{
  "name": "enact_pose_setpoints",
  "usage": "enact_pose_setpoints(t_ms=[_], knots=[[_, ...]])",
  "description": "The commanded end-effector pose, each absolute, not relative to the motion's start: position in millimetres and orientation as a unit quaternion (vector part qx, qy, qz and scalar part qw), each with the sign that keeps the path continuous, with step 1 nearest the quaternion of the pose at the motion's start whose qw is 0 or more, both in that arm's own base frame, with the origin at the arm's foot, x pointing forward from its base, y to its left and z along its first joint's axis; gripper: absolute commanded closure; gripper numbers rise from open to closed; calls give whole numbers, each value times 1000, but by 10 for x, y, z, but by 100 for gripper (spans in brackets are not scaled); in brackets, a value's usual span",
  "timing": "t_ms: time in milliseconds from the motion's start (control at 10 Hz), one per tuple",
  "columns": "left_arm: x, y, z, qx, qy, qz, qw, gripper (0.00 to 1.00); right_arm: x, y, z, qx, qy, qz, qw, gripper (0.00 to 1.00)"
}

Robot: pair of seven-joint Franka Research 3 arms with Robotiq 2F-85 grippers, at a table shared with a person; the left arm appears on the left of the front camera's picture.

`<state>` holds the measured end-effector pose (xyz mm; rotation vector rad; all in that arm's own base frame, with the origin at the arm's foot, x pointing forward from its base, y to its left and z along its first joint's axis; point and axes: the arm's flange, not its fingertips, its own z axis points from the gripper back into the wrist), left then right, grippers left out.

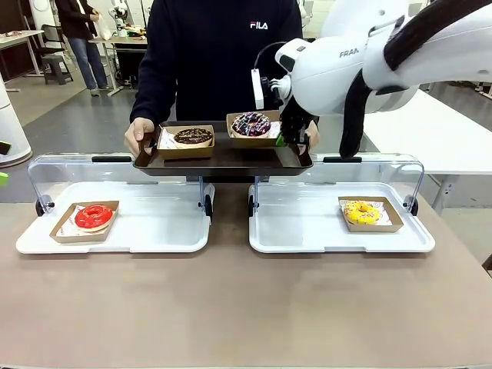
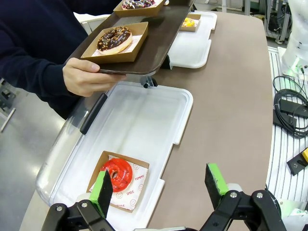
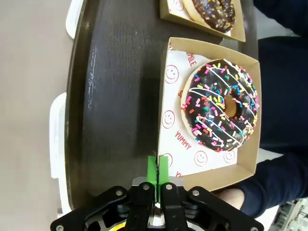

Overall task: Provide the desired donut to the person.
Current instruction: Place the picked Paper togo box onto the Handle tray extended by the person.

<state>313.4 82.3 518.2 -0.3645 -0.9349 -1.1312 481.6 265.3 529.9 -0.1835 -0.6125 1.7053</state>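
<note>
One boxed donut is still held by the right gripper and another is sitting on the tray (image 1: pixel 223 160), which the person (image 1: pixel 223 54) is holding behind two bins (image 1: pixel 115 231) resting on the worktop (image 1: pixel 246 307).

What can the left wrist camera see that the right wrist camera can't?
The left wrist view alone has the red donut in its white tray, the yellow donut far off, and the open left hand. The right wrist view alone has the shut right hand clamped on the sprinkle donut's box edge. Both show the brown tray, the chocolate donut, and the sprinkle donut.
</note>
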Motion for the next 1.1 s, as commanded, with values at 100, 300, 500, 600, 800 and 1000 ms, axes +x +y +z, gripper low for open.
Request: enact_pose_setpoints(t_ms=[100, 300, 500, 600, 800, 1000], knots=[[3131, 830, 5184, -169, -427, -512, 726, 0, 4910, 2679, 5340, -58, -277, 745, 604, 98], [3131, 830, 5184, -169, -427, -512, 726, 0, 4942, 2652, 5334, -49, -277, 736, 616, 41], [3131, 830, 5184, -169, -427, -512, 726, 0, 4962, 2632, 5343, -47, -278, 734, 618, 0], [3131, 830, 5184, -169, -427, -512, 726, 0, 4976, 2632, 5361, -41, -279, 732, 621, 0], [3131, 830, 5184, -169, -427, -512, 726, 0, 4959, 2597, 5385, -30, -280, 735, 617, 15], [3131, 830, 5184, -169, -427, -512, 726, 0, 4946, 2594, 5400, -24, -279, 736, 616, 0]])
